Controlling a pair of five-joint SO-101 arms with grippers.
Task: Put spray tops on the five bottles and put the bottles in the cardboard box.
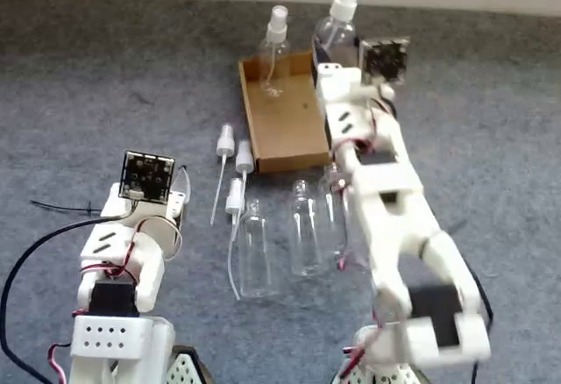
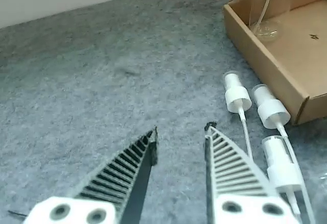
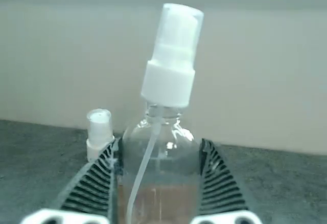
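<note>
Spray-topped bottle (image 3: 158, 170) stands upright between the jaws of the right gripper (image 3: 159, 150), which are clamped on its clear shoulders, one ribbed jaw on each side, with the white pump head rising well above their tips. In the high view this bottle (image 1: 337, 26) is held at a far corner of the cardboard box (image 1: 289, 121); whether its base touches the box floor cannot be told. A second capped bottle (image 1: 274, 51) stands in the box's other far corner, just beyond and to one side of the clamped jaws, its pump (image 3: 98, 128) showing past one jaw. The left gripper (image 2: 181, 130) hangs over the grey table (image 2: 92, 81) with its jaws apart and nothing between them. Three loose spray tops (image 2: 236, 93) (image 2: 270, 110) (image 2: 278, 157) lie just beside one of these jaws, between it and the box wall (image 2: 265, 60). Three open bottles (image 1: 254, 245) (image 1: 303, 226) (image 1: 333, 200) sit on the table between the two arms, apart from both sets of jaws
</note>
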